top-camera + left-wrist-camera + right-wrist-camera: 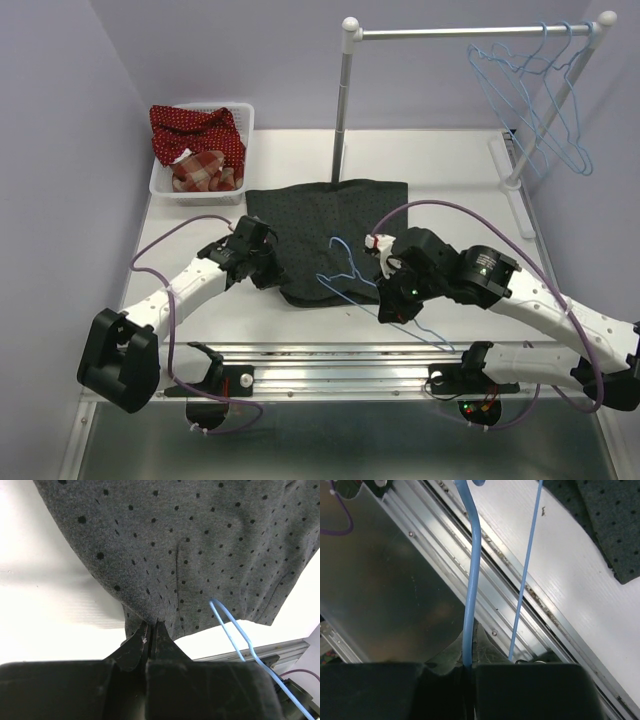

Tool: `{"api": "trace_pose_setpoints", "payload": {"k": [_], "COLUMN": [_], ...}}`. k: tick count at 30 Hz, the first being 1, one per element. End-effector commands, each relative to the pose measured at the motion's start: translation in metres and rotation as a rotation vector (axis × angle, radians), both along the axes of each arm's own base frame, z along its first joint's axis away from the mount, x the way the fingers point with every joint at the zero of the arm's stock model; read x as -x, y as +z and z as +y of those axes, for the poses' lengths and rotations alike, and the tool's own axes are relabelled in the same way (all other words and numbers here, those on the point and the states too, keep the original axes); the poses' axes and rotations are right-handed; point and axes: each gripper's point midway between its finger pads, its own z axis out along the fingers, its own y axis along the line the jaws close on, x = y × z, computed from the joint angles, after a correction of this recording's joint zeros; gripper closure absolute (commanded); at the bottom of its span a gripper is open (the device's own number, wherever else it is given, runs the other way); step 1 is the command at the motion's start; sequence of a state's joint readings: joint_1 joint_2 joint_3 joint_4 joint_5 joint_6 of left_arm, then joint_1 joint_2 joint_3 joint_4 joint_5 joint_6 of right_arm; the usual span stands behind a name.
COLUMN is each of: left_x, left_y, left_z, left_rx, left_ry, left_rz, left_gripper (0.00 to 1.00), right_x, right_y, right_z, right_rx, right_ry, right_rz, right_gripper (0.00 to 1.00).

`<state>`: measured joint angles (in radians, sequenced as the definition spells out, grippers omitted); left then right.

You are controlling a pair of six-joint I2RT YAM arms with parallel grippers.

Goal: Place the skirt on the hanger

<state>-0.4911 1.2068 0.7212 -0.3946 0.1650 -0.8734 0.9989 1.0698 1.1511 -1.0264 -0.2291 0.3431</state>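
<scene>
Pinching the skirt's [330,210] near-left hem tight in my left jaws and clamping the hanger [473,580] in my right jaws, its hook lying over the skirt's middle, to the right of my left jaws.

Left arm [185,288]: white shell links and black joints, with a big blocky black joint housing [118,358]. Left purple cable [190,221] runs along it in loops. Right arm [560,305]: same white links, with a round black actuator [487,266] that has a small green mark and a green LED [413,291] on the black wrist. Right purple cable [440,204] arcs over it. Left gripper [151,626]: matte black tapered fingers, scuffed tips. Right gripper [471,652]: black, dusty. Red and green lights [472,408] at the right base.
</scene>
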Motion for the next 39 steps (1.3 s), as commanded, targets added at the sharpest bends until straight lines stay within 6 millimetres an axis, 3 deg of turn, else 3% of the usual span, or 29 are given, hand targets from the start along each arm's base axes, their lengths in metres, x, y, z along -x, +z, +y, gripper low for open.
{"api": "trace_pose_setpoints", "payload": {"k": [1, 10, 13, 18, 33, 39], "left_x": [-0.006, -0.006, -0.007, -0.006, -0.001, 0.006], "left_y": [0.015, 0.016, 0.019, 0.018, 0.022, 0.022], "left_z": [-0.004, -0.002, -0.002, 0.000, -0.006, -0.009], "left_rx": [0.014, 0.006, 0.009, -0.006, 0.035, 0.064], "left_ry": [0.002, 0.029, 0.027, 0.028, 0.008, 0.015], "left_rz": [-0.018, 0.000, -0.006, 0.002, 0.011, 0.035], "left_gripper": [1.00, 1.00, 1.00, 1.00, 1.00, 1.00], "right_x": [0.024, 0.049, 0.045, 0.042, 0.004, -0.026], "right_y": [0.020, 0.027, 0.016, 0.022, -0.004, -0.008], "right_z": [0.000, 0.005, 0.004, 0.015, 0.026, 0.027], "right_rx": [-0.069, -0.140, -0.103, -0.155, -0.089, -0.065], "right_ry": [0.096, 0.249, 0.241, 0.262, 0.153, 0.048], "right_rz": [0.035, 0.078, 0.076, 0.054, -0.063, -0.184], "right_gripper": [0.99, 0.99, 0.99, 0.99, 0.99, 0.99]}}
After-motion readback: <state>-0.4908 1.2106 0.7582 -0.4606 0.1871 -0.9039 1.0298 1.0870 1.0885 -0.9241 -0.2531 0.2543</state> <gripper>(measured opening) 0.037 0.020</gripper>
